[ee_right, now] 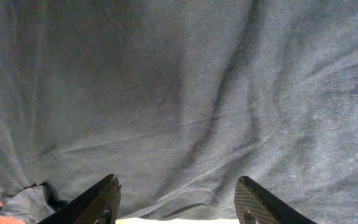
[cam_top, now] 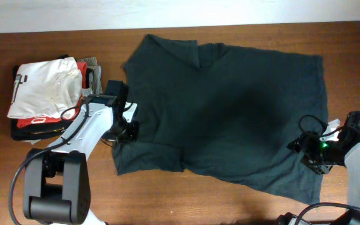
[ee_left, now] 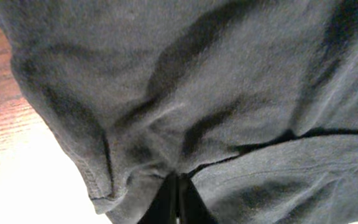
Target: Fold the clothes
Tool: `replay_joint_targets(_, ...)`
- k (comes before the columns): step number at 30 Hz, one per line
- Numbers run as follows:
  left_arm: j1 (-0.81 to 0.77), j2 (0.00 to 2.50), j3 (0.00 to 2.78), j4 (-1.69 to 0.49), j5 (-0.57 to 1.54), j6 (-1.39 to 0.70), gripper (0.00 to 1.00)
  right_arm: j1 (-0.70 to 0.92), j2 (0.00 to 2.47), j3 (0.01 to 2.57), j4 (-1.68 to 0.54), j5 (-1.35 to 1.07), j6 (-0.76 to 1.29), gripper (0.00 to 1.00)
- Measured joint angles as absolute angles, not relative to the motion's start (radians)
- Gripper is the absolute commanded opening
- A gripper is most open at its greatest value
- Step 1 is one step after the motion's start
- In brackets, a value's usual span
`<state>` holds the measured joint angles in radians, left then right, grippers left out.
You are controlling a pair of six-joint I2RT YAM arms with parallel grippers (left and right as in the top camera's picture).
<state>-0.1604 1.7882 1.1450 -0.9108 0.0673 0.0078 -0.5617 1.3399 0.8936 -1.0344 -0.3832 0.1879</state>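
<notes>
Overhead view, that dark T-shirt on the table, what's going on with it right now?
Two robot arms are working on the dark T-shirt, which lies spread mostly flat on the wooden table. The left gripper is at the shirt's left edge, shut on a pinch of bunched fabric. The right gripper is at the shirt's lower right edge, fingers open over the cloth and gripping nothing. No fold is finished yet. A pile of folded garments, white on top, sits to the left.

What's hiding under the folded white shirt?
A red folded garment peeks out beneath the white folded garment. A grey garment shows at the far edge of the pile. A black one shows at the bottom. The white one covers the rest, so I cannot tell if more clothes lie under it.
</notes>
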Motion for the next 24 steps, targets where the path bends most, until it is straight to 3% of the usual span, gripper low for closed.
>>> replay_joint_targets(11, -0.160, 1.744, 1.206, -1.020, 0.068, 0.007, 0.00, -0.579, 1.340, 0.894, -1.039, -0.373, 0.209, 0.64)
replay_joint_targets(19, -0.160, 1.588, 1.264, -1.028, 0.067, 0.007, 0.00, -0.748, 1.340, 0.866, -1.144, -0.332, 0.233, 0.64)
replay_joint_targets(24, -0.160, 1.588, 1.264, -1.017, 0.064, 0.007, 0.00, -0.904, 1.340, 0.690, -1.040, -0.242, 0.333, 0.64)
